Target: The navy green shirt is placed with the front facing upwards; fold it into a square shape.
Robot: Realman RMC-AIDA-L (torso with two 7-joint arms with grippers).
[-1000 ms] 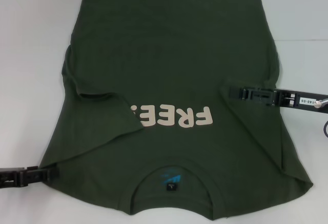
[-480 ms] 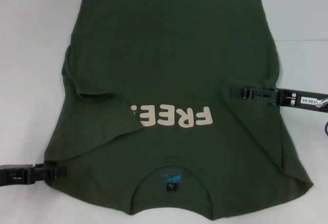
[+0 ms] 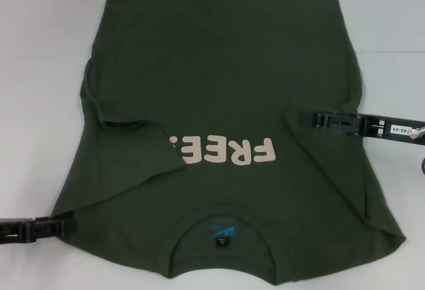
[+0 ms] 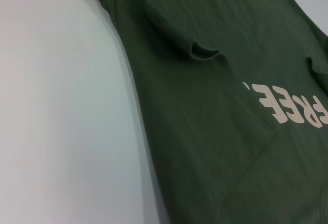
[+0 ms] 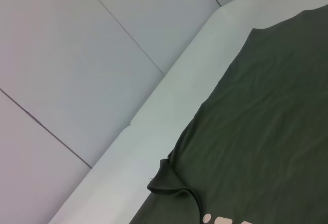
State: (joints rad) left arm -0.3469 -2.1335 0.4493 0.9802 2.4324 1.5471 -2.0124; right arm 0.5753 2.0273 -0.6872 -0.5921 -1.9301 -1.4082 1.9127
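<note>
Since half a second ago your left gripper (image 3: 70, 224) has stayed at the shoulder edge of the navy green shirt (image 3: 226, 71), while your right gripper (image 3: 302, 118) has barely shifted. You see the shirt lying flat, front up, filling most of the table: collar (image 3: 222, 210) nearest you, hem at the far end, so its long axis runs straight away from you. The "FREE" lettering (image 3: 222, 152) reads upside down from the head camera. The left sleeve (image 3: 116, 114) is already folded in over the chest and covers the edge of the lettering.

Your left gripper lies low and level at the near left, its tip just at the shirt's shoulder edge, pointing inward across the garment. Whether its fingers are apart or together you cannot tell from these views. Your right gripper reaches in from the right, level, its tip resting over the cloth beside the lettering, where creases fan out from it; its finger state is likewise not readable.

The next move turns on the left side: the right sleeve is already folded in under your right arm, and your left arm is the nearer one to bring the left edge inward.
</note>
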